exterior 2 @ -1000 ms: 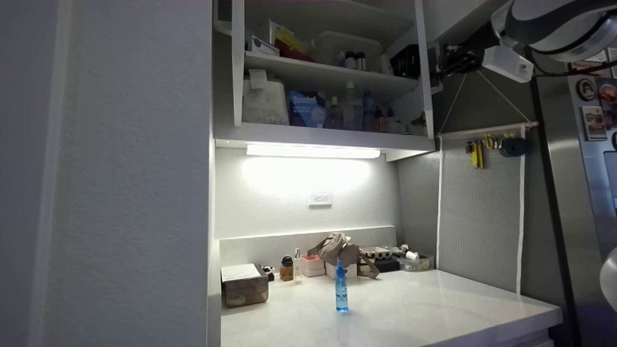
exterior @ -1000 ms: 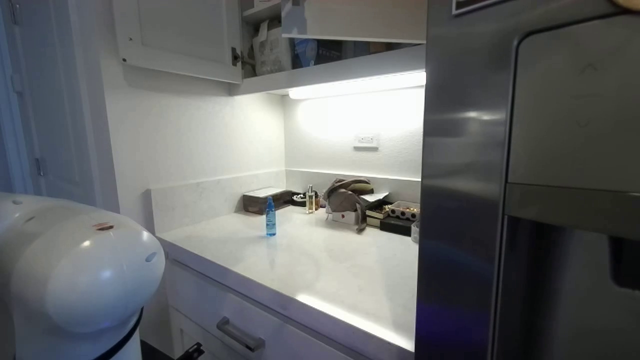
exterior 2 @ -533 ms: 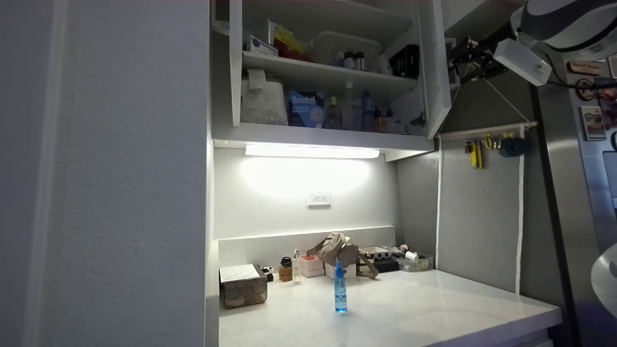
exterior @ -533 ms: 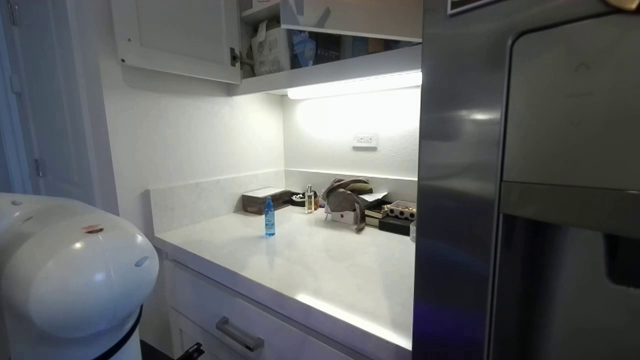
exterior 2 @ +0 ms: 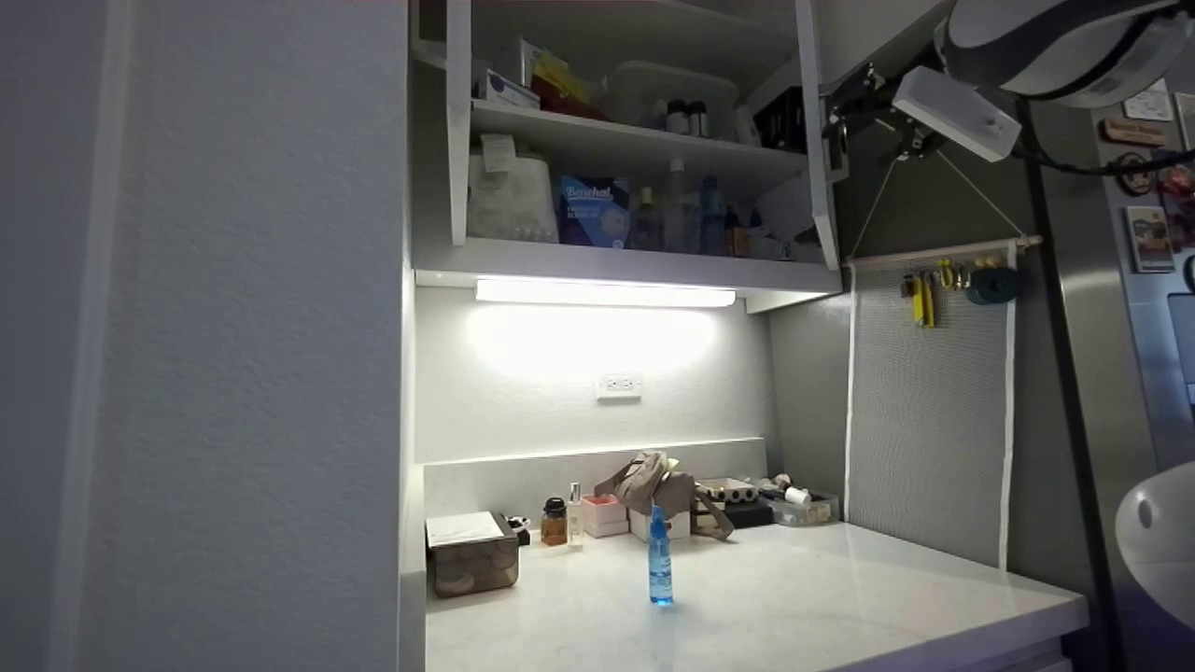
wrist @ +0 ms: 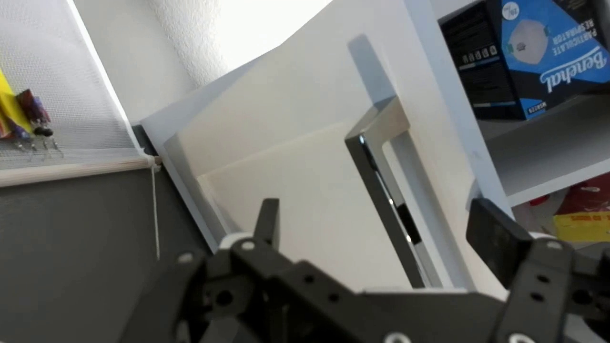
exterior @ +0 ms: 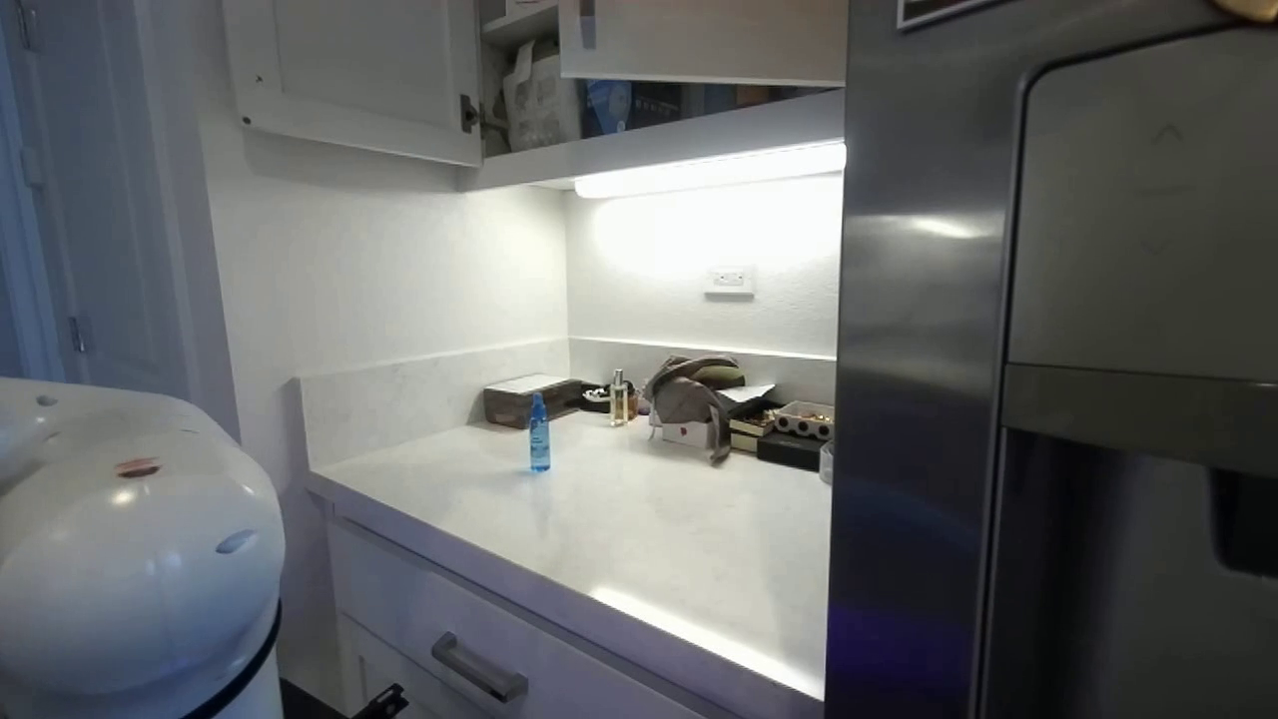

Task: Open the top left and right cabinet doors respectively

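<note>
jaws wide, r cab door [exterior 2: 816, 140] outward, long axis vert

blue-black box [wrist: 529, 71] | brand: benehal | front text: particulate respirator

Jaws apart, wrist [exterior 2: 1055, 51] seemingly aslant

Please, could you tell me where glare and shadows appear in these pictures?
In both exterior views, the light strip and the wall below it burn out to white; in an exterior view, the fridge carries a bright streak; in the wrist view, the handle casts bluish shadows on the right cabinet door.
</note>
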{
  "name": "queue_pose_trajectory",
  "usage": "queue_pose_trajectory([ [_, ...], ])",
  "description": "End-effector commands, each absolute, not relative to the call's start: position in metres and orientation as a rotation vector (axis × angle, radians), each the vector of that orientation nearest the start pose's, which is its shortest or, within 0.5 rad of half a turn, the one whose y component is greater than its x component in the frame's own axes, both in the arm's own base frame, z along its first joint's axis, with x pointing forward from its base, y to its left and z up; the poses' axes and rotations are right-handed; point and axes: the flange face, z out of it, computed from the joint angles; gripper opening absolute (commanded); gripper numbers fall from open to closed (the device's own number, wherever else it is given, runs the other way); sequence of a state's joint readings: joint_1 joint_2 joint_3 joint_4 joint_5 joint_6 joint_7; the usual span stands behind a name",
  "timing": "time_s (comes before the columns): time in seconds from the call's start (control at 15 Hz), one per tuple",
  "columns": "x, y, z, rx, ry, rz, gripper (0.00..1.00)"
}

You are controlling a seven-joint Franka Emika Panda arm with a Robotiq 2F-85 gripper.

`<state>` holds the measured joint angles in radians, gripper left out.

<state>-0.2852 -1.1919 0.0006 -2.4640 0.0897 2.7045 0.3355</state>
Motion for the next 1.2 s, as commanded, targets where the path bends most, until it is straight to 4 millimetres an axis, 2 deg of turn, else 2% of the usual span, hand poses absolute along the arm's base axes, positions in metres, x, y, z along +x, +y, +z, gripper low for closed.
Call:
queue_pose_trajectory([
  [0.0,0.222,-0.033,0.785,-2.285,0.855,-1.985,1.00],
  [0.27,0.248,-0.007,0.775,-2.479,0.880,-1.992,1.00],
  [0.53,0.267,0.021,0.768,-2.607,0.792,-1.930,1.00],
  [1.0,0.290,0.079,0.764,-2.668,0.585,-1.848,1.00],
  [1.13,0.295,0.091,0.765,-2.618,0.610,-1.871,1.00],
])
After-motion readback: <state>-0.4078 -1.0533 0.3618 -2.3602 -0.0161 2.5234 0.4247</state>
